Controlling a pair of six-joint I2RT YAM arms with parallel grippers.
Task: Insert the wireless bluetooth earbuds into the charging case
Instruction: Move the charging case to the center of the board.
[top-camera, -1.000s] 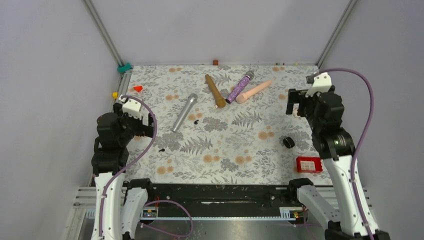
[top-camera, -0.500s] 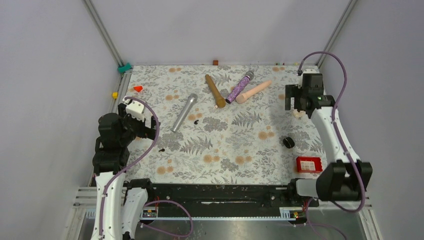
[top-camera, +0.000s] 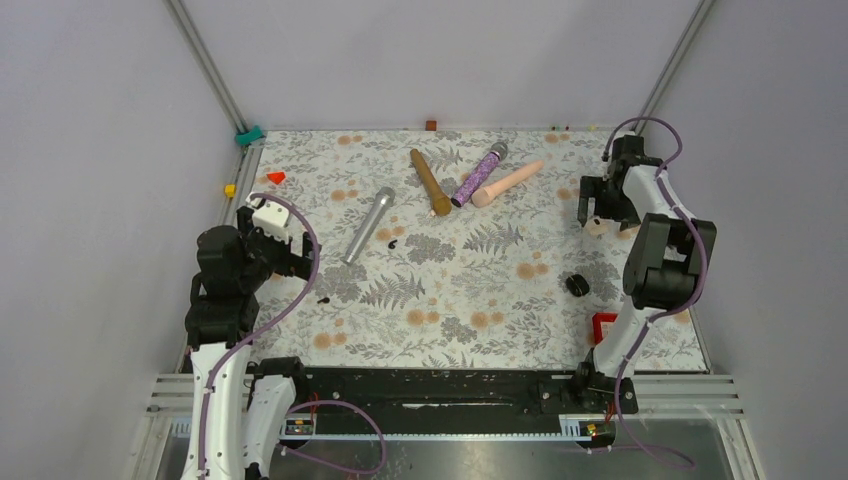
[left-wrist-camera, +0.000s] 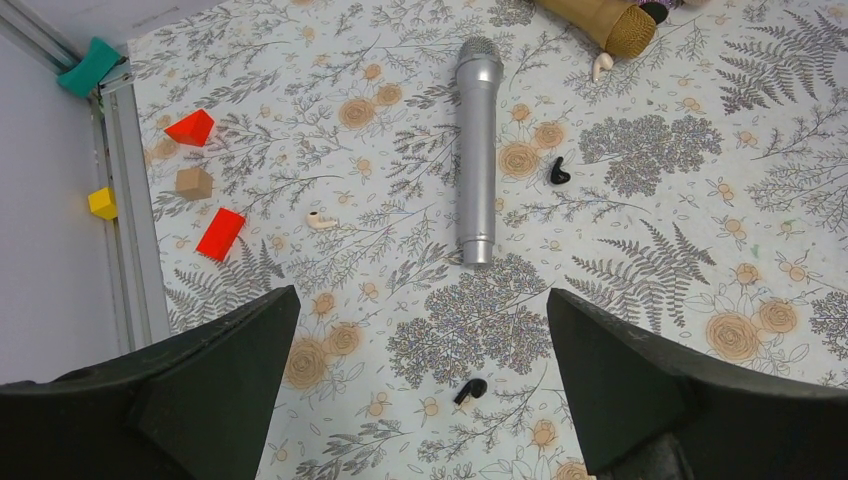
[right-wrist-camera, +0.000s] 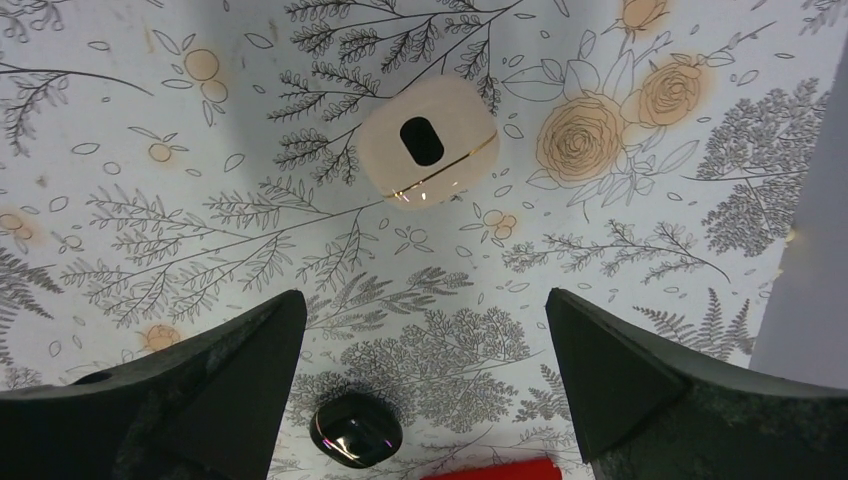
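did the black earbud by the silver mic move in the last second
No. The black earbud lies on the same patch of the floral cloth, same gap from the silver microphone.

1. Back wall: plain pale grey panel, side walls the same, no windows.
2. Two bare metal struts slant up from the far corners.
3. Table: white cloth, grey fern print with orange flowers.
4. Black rail along the near edge, grey metal plate below it.
5. Light even, shadows soft.
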